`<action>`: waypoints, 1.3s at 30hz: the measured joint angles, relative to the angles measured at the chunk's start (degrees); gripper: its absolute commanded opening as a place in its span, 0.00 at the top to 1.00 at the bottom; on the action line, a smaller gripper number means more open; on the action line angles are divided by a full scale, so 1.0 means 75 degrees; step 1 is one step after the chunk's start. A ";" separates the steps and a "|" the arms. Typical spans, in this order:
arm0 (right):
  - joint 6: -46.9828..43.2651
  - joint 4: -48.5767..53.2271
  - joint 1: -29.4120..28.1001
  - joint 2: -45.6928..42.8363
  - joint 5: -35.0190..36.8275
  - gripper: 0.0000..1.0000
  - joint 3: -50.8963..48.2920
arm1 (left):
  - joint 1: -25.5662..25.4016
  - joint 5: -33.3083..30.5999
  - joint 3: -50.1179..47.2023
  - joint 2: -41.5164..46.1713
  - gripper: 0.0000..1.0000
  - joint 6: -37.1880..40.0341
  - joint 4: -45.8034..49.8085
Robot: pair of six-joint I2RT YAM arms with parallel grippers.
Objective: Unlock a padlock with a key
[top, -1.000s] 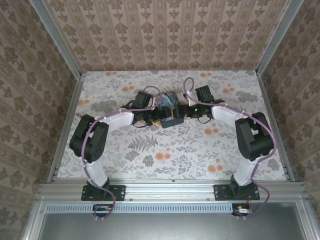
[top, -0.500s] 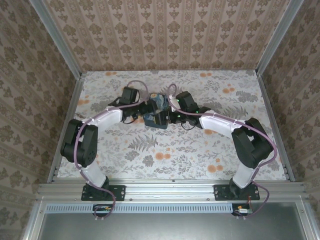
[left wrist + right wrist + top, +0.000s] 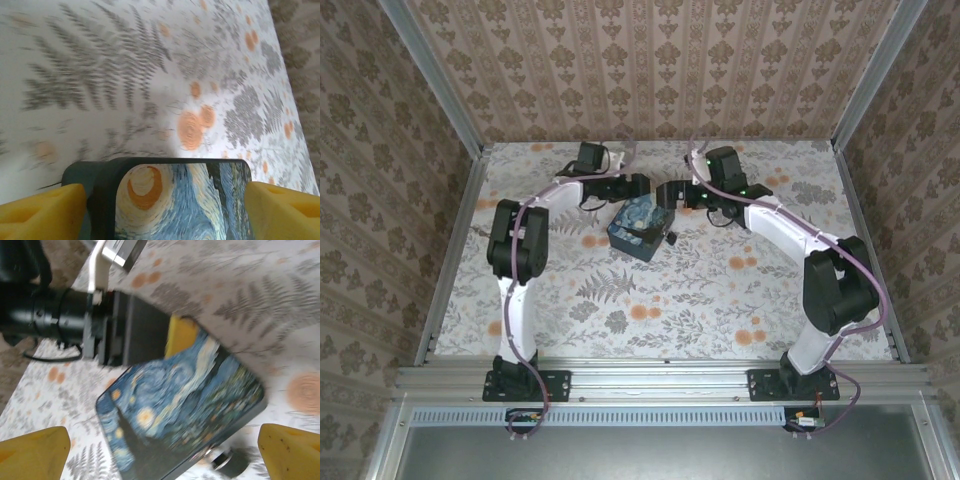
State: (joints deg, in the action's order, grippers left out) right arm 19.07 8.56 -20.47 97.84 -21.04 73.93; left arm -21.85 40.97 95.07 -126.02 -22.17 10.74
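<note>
White arms (image 3: 780, 226) with black joints (image 3: 516, 240), purple cables (image 3: 544, 398) and yellow tool fingers (image 3: 40, 210).

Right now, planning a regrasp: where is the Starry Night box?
In the top view, the Starry Night box lies on the table, far middle, just nearer than the left gripper and right gripper, which face each other by its far end.

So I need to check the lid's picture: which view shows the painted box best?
The right wrist view: the box shows nearly its whole lid up close, though blurred. The top view shows it whole but small. The left wrist view catches just one end of it.
</note>
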 measured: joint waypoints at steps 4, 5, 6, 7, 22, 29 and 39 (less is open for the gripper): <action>0.0070 0.0090 0.0347 -0.0038 0.0396 0.01 -0.0297 | -0.0641 0.0635 0.0734 -0.0309 0.14 0.0440 0.0382; 0.0079 0.0114 0.0431 -0.0052 0.0487 0.02 -0.0425 | -0.0857 0.0731 0.0901 -0.0353 0.14 0.0516 0.0420; 0.0079 0.0143 0.0513 -0.0070 0.0449 0.02 -0.0539 | -0.1043 0.0577 0.0997 -0.0356 0.14 0.0600 0.0466; 0.0079 0.0254 0.0621 -0.0178 0.0431 0.03 -0.0662 | -0.1177 0.0326 0.1023 -0.0358 0.14 0.0627 0.0522; 0.0350 -0.0076 0.0836 -0.0353 0.0277 0.10 -0.1923 | 0.0525 -0.1128 -0.2512 0.3252 0.14 -0.0108 0.0373; 0.0650 -0.0431 0.0595 -0.0350 0.0175 0.08 -0.2037 | 0.1084 -0.2888 -0.4179 0.4462 0.12 -0.0425 0.1466; 0.0717 -0.0326 0.0391 -0.0353 0.0187 0.09 -0.1915 | 0.3722 -0.6076 -0.3564 0.4733 0.31 -0.0985 0.2486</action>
State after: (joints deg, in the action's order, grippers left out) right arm 24.45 6.11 -17.54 95.20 -19.64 59.57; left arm 6.07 -4.60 68.34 -90.52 -29.56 29.39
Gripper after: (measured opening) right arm 0.913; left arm 0.727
